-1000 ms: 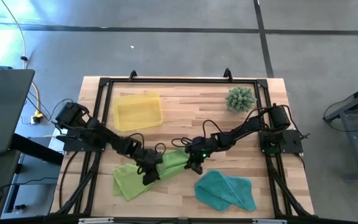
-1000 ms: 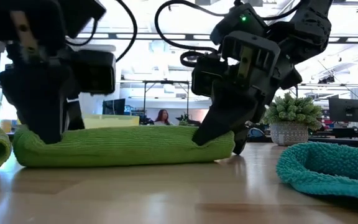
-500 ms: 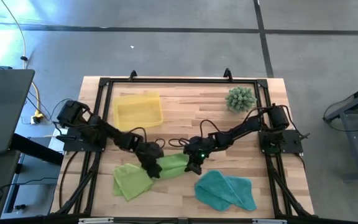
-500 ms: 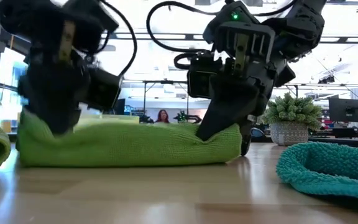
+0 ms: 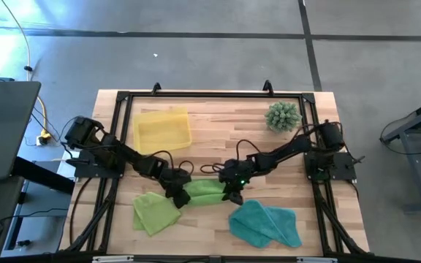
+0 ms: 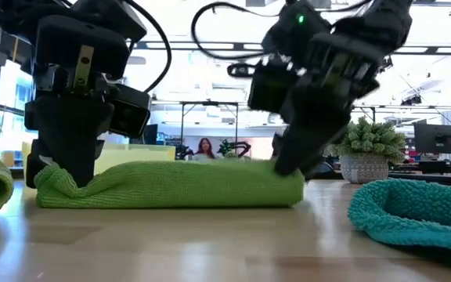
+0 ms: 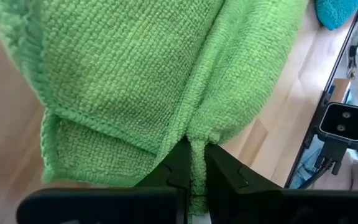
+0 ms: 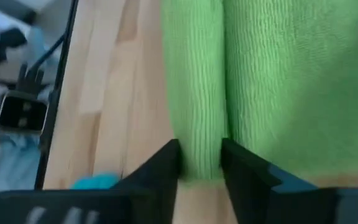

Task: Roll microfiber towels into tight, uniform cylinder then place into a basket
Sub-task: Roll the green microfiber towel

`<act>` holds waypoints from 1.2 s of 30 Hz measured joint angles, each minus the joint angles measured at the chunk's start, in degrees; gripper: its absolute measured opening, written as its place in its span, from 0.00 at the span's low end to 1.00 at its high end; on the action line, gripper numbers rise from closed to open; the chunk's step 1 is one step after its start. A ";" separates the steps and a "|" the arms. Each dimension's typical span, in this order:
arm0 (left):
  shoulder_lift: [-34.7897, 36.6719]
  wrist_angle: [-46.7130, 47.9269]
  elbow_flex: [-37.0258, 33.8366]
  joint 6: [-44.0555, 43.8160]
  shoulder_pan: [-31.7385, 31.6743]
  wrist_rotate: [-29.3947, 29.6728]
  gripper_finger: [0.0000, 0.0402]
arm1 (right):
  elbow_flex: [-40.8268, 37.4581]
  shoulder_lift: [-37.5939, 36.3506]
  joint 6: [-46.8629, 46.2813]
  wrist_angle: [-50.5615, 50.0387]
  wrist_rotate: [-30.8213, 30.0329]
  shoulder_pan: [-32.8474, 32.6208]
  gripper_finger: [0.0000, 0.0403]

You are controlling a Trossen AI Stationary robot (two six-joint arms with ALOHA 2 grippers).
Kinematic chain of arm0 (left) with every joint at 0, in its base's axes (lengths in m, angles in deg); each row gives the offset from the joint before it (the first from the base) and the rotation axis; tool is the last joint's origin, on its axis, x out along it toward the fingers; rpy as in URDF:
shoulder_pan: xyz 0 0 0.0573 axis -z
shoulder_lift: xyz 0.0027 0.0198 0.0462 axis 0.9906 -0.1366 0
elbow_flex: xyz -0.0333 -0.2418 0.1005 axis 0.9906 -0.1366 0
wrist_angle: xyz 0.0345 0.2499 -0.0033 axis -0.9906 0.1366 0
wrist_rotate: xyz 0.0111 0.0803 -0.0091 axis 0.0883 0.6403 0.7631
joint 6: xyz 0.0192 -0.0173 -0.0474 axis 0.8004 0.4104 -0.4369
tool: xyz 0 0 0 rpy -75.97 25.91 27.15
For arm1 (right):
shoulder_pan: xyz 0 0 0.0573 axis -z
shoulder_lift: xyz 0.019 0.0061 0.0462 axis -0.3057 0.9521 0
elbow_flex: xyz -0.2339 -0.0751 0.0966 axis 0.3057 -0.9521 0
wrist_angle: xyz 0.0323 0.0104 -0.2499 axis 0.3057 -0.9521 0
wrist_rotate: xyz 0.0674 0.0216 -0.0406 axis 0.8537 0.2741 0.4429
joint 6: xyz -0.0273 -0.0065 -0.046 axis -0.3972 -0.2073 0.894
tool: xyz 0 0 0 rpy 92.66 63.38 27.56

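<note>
Towels: 2 lime point(image 5: 205, 192), 1 teal point(image 5: 265, 223)

Open-plan office/lab: monitors point(image 6: 433, 139), ceiling strip lights point(image 6: 210, 48), seated person point(image 6: 205, 147) behind.

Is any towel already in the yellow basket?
No: the high view shows the basket holding nothing, while both lime towels and the teal towel lie on the table.

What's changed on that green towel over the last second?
Both grippers, left and right, turned the lime towel over toward the table's back edge, leaving a shorter, thicker roll; the left stayed clamped while the right began letting go. The second lime towel, teal towel and basket stayed put.
</note>
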 joint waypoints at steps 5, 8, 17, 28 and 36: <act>-0.04 -0.39 -0.12 0.18 0.00 0.06 0.04 | 0.07 -8.63 10.96 -10.40 -4.60 0.09 0.39; -0.07 -0.74 -0.20 0.90 -0.02 0.20 0.04 | 0.10 -12.20 19.61 -11.06 -15.07 -3.56 0.39; -0.07 -0.94 -0.22 1.93 -0.02 0.66 0.04 | 0.22 -7.67 32.49 -2.17 -37.72 -16.29 0.36; -0.07 -0.98 -0.22 1.53 -0.02 0.88 0.04 | 0.35 0.94 31.42 1.87 -41.35 -16.12 0.36; -0.45 -3.96 -0.37 1.51 -0.11 1.10 0.07 | 0.57 3.00 27.50 1.00 -40.78 -14.46 0.36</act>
